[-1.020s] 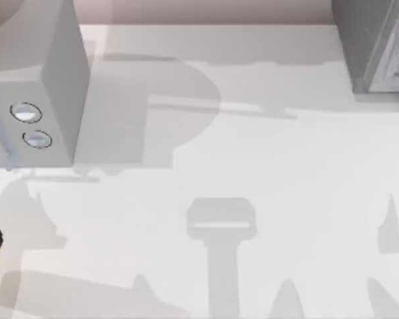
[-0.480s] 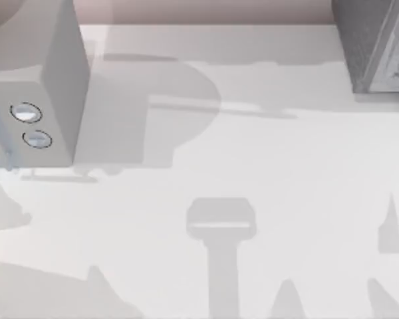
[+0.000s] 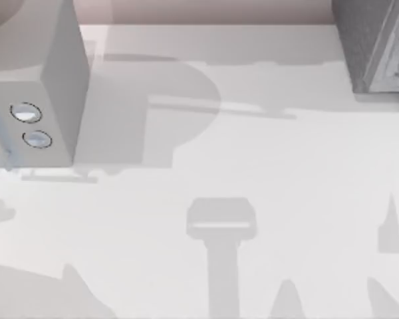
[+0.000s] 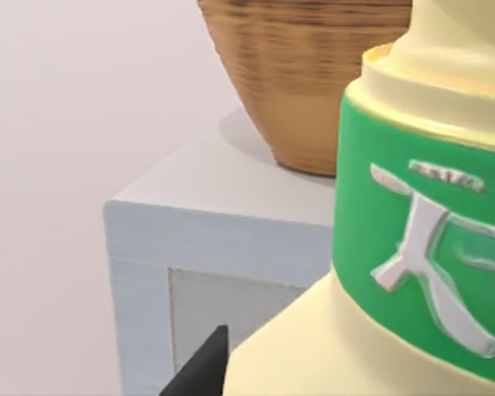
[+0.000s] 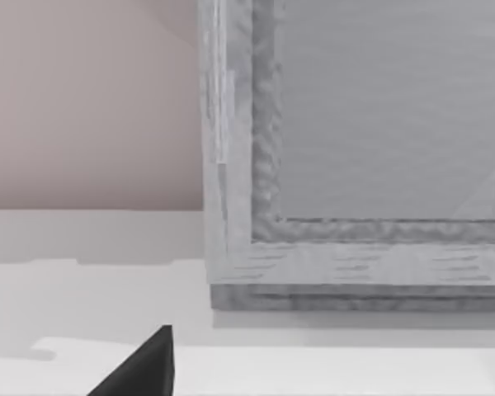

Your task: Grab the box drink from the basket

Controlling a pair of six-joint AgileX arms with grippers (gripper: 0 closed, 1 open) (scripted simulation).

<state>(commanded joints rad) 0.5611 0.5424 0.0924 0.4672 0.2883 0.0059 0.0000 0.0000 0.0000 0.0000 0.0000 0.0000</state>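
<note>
The box drink point(image 4: 412, 247), cream-yellow with a green label bearing a white raised mark, stands very close in the left wrist view. A black fingertip point(image 4: 205, 363) of my left gripper lies against its lower side, and the drink appears held there. Behind it the woven brown basket point(image 4: 313, 74) rests on a pale grey block point(image 4: 223, 214), and the drink is outside the basket. In the right wrist view a black fingertip point(image 5: 140, 367) of my right gripper hangs above the white table.
A grey box with two round knobs point(image 3: 33, 80) stands at the table's back left. A grey cabinet point(image 3: 379, 46) fills the back right corner, and its framed front point(image 5: 355, 165) faces the right wrist. Arm shadows lie across the white tabletop point(image 3: 253, 153).
One second ago a yellow and black shape showed at the top view's left edge; it has gone out of view leftward. The shadow at the bottom left has slid left too.
</note>
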